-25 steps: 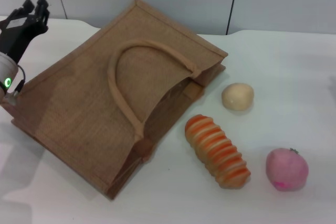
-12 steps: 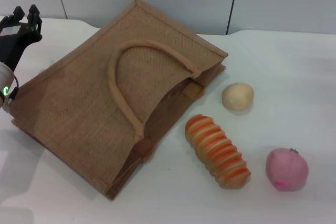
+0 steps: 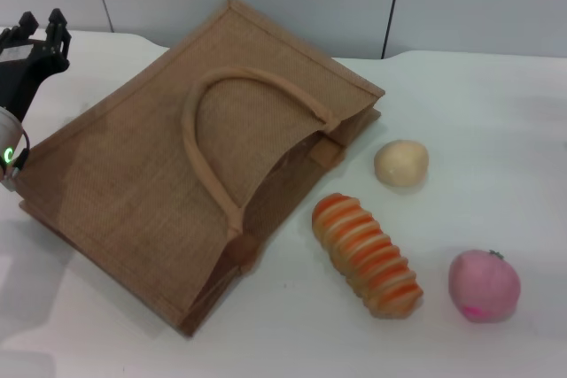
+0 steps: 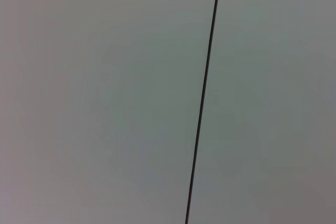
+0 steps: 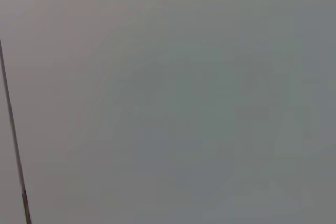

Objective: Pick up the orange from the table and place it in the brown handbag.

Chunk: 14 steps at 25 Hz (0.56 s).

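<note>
One left gripper (image 3: 42, 22) unmoved at the brown handbag's (image 3: 133, 174) far-left corner, fingers slightly apart, empty, striped roll (image 3: 366, 255) unchanged.

Bread roll (image 3: 367, 257) right of brown handbag (image 3: 190, 165)

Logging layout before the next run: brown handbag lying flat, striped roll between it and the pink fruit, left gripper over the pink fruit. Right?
One thing is off. The left gripper is not over the pink fruit; the head view shows it at the far left, on the other side of the brown handbag. The handbag does lie flat, with the striped roll between it and the pink fruit.
</note>
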{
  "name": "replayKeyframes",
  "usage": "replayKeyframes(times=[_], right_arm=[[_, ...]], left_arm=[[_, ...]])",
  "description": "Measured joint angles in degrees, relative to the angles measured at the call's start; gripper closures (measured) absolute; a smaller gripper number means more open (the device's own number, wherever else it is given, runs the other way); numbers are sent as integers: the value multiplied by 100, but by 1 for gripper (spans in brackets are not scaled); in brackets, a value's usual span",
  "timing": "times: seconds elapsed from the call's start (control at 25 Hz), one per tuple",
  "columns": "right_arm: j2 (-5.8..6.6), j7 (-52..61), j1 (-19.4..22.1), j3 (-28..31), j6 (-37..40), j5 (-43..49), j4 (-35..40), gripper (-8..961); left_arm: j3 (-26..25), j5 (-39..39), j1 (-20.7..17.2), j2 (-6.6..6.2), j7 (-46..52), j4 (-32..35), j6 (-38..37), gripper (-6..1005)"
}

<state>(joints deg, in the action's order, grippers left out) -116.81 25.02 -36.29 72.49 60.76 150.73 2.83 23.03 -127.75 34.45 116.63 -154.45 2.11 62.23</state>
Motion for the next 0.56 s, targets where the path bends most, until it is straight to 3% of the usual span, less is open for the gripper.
replayKeyframes(times=[0.56], right_arm=[[0, 3, 24, 28, -4, 0, -13, 252]], left_arm=[[38, -3, 1, -9, 0, 0, 18, 426]])
